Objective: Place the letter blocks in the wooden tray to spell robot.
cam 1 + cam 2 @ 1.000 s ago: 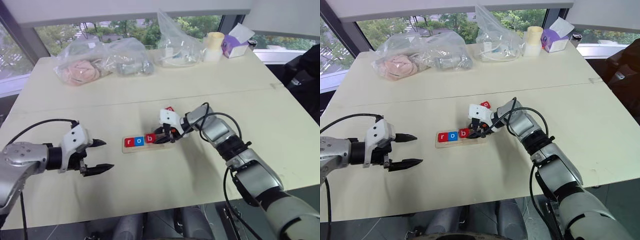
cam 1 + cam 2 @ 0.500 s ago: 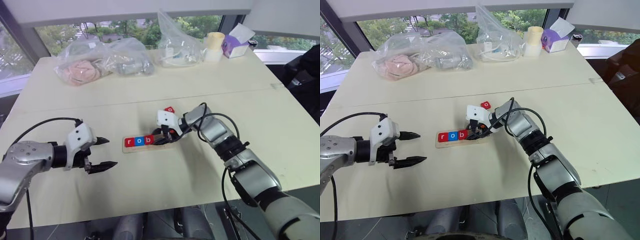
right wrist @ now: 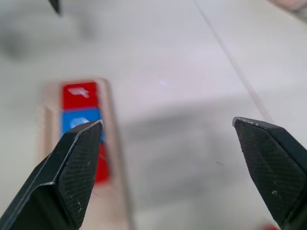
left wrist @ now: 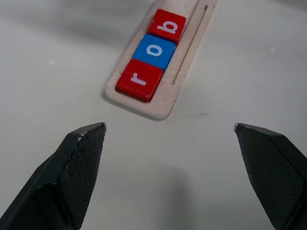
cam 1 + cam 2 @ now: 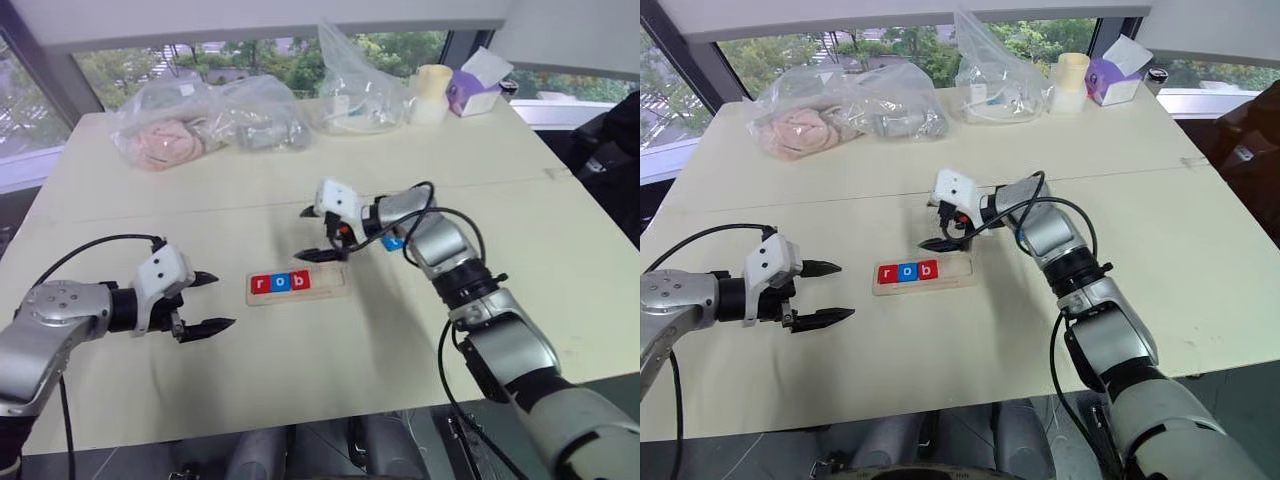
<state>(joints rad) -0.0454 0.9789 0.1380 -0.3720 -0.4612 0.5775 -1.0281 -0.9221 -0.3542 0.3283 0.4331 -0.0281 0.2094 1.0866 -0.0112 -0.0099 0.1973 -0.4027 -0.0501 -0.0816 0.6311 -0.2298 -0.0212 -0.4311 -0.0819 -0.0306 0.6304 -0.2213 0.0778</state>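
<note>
The wooden tray [image 5: 335,281] lies at the table's middle with three letter blocks in its left part: red r [image 5: 260,284], blue o [image 5: 280,283] and red b [image 5: 299,281]. My right gripper [image 5: 309,234] hangs open and empty just beyond the tray's right half, above the table. A further blue block [image 5: 393,243] peeks out beside the right forearm. My left gripper [image 5: 223,300] stands open and empty, left of the tray, pointing at it. The left wrist view shows the tray [image 4: 165,98] with r [image 4: 139,80], o [image 4: 154,51] and b [image 4: 167,26] ahead of the fingers [image 4: 79,158].
Clear plastic bags [image 5: 160,135], [image 5: 262,120], [image 5: 360,95] lie along the far edge, with a pale cup [image 5: 430,92] and a purple tissue box [image 5: 472,88] at the far right. The table's near edge runs close below both arms.
My right gripper has opened and lifted up and away from the tray's right end. The three blocks stay in place. The left arm has barely moved.
</note>
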